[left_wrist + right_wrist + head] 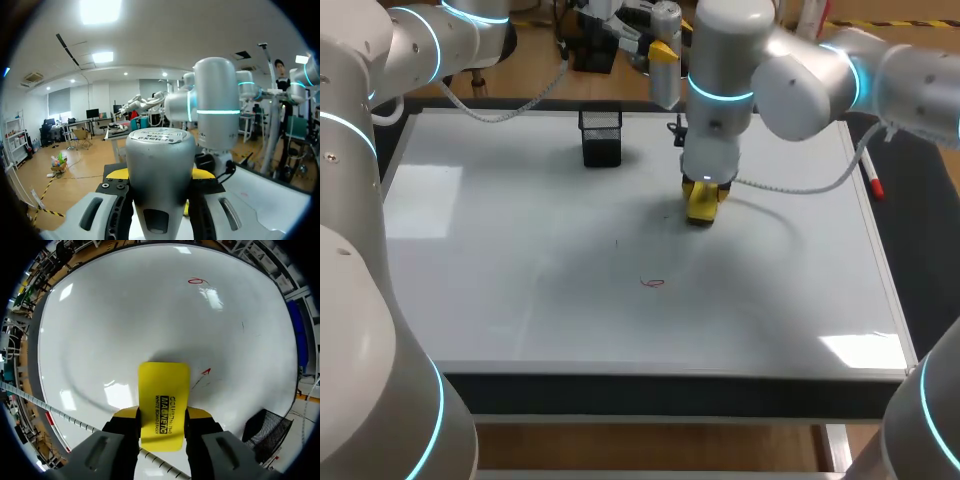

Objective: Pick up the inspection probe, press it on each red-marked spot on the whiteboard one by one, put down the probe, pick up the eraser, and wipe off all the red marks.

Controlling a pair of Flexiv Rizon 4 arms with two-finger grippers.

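From where I'm standing, the right arm (720,110) is hanging over the middle of the whiteboard (500,280). Its right gripper (163,412) is clamping the yellow eraser (164,390) from both sides, with the eraser's far end sticking out ahead of the fingers. Whether the eraser is touching the board, I cannot tell. A small red mark (205,371) is sitting just beside that far end, and a looped red scribble (652,283) is lying well ahead on open board. A black mesh basket (601,137) is standing near the back edge, off to the eraser's side. A red marker (873,182) is lying at the right rim, and the arm's pale cable (790,188) is trailing across the board. The left gripper (161,175) is gripping the silver inspection probe (160,150) between its fingers (the probe is blocking much of its own view), with the right arm's column standing just ahead.
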